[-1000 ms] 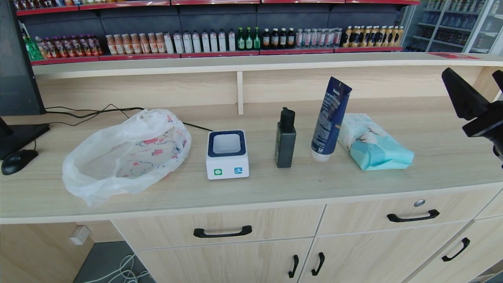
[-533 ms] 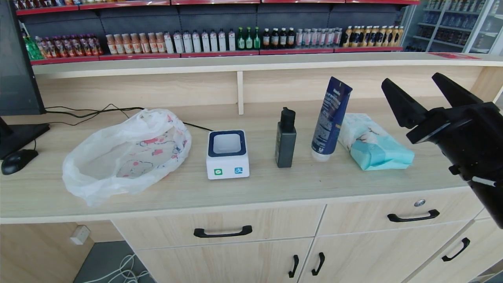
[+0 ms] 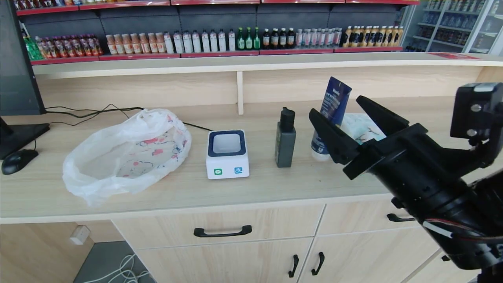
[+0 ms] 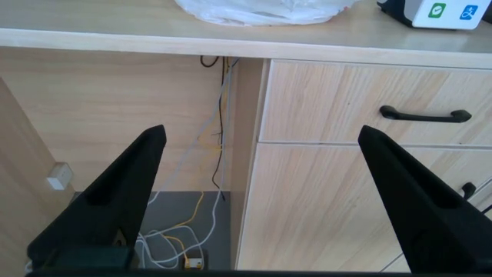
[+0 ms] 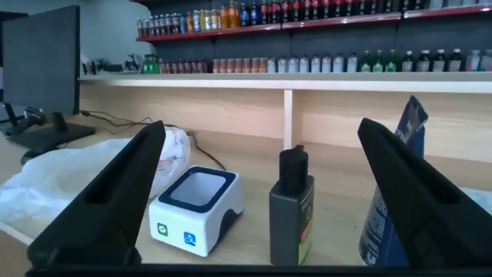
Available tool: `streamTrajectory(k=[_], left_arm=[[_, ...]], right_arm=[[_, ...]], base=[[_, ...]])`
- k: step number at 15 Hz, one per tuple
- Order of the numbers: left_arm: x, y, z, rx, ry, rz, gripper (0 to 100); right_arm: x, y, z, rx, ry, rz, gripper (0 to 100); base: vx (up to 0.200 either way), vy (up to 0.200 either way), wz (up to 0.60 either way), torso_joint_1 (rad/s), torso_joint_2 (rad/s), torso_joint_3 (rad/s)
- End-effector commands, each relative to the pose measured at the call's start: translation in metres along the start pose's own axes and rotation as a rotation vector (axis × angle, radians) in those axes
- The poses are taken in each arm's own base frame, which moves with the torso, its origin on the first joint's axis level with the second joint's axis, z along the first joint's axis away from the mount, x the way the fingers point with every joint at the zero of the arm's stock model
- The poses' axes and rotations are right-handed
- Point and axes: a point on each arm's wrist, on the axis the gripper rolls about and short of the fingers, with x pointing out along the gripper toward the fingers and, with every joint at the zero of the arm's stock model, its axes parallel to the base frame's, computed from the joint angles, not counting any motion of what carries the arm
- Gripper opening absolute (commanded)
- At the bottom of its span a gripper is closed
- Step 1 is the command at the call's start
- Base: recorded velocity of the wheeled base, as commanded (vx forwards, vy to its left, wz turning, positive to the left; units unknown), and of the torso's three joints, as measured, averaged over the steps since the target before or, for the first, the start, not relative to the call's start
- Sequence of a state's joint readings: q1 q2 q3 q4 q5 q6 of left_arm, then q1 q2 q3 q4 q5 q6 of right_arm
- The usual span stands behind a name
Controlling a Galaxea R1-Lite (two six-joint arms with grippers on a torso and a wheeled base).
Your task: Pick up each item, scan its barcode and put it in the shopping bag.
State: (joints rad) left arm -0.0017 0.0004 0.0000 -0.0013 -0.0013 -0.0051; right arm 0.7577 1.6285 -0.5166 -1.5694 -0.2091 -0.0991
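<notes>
A white plastic shopping bag (image 3: 125,155) lies open on the counter's left. To its right stand a white scanner (image 3: 227,154), a dark pump bottle (image 3: 285,138), a blue tube (image 3: 334,94) on its cap, and a pale wipes pack (image 3: 358,130). My right gripper (image 3: 336,105) hovers open in front of the tube and pack, hiding part of both. Its wrist view faces the scanner (image 5: 196,209), bottle (image 5: 292,211) and tube (image 5: 392,192). My left gripper (image 4: 261,132) hangs open below the counter edge, facing the cabinet, with the bag (image 4: 261,9) above it.
A monitor (image 3: 15,59) and a mouse (image 3: 17,161) sit at the far left, with a cable (image 3: 90,112) running behind the bag. A raised wooden ledge (image 3: 235,65) backs the counter. Drawers with black handles (image 3: 222,232) are below.
My right arm has swung in from the right edge toward the left, now standing before the wipes pack and tube. The items on the counter have not moved.
</notes>
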Motion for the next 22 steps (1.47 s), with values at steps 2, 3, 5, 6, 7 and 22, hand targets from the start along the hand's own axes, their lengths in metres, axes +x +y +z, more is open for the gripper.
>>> streamTrajectory(k=[2,3,5,6,7,22], left_arm=[[0.000,0.000,0.000,-0.001,-0.001,0.000,100],[0.000,0.000,0.000,-0.001,-0.001,0.000,100],[0.000,0.000,0.000,0.001,-0.001,0.000,100],[0.000,0.000,0.000,-0.001,-0.001,0.000,100],[0.000,0.000,0.000,-0.001,-0.001,0.000,100],[0.000,0.000,0.000,-0.001,-0.001,0.000,100]], right_arm=[[0.043,0.012,-0.039,0.038,0.047,-0.208,100],[0.048,0.013,-0.040,0.052,0.042,-0.231,100],[0.047,0.022,-0.047,0.056,0.064,-0.207,100],[0.047,0.028,-0.050,0.061,0.071,-0.190,100],[0.046,0.037,-0.053,0.066,0.080,-0.168,100],[-0.011,0.008,-0.018,0.109,0.102,-0.187,100]], base=[[0.000,0.000,0.00,0.000,0.00,0.000],[0.000,0.000,0.00,0.000,0.00,0.000],[0.000,0.000,0.00,0.000,0.00,0.000],[0.000,0.000,0.00,0.000,0.00,0.000],[0.000,0.000,0.00,0.000,0.00,0.000],[0.000,0.000,0.00,0.000,0.00,0.000]])
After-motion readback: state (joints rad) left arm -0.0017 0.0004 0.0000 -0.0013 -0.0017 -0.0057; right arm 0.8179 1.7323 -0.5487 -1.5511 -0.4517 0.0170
